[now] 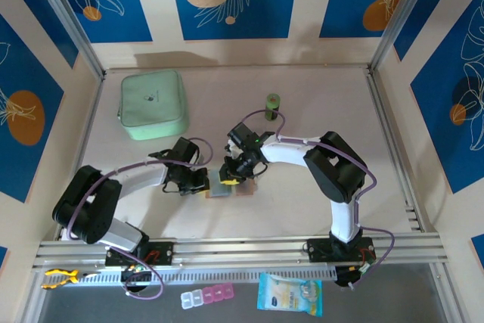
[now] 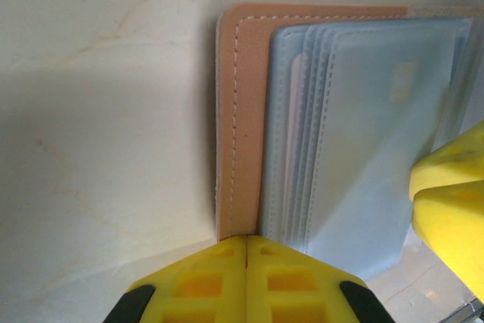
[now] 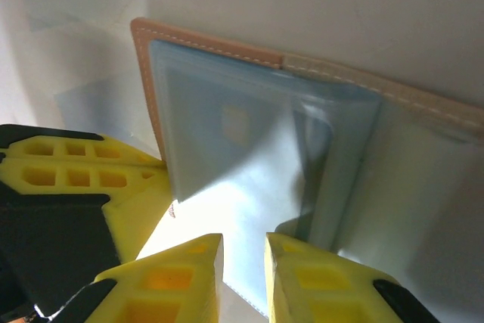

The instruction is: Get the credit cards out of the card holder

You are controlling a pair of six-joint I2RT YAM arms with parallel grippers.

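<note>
Pale marbled table (image 1: 318, 111), walled in by cream panels with blue leaf prints, and a mint-green zip case (image 1: 153, 104) sits back left. The card holder (image 1: 219, 191) lies open near the middle front, right between both grippers: tan stitched cover, frosted grey-blue sleeves. Up close the wrist views add a credit card (image 3: 234, 122) showing faintly through a sleeve. Left gripper (image 2: 246, 251) jaws are pressed flush together at the cover's edge; right gripper (image 3: 242, 251) jaws are narrowly parted over a sleeve.
</note>
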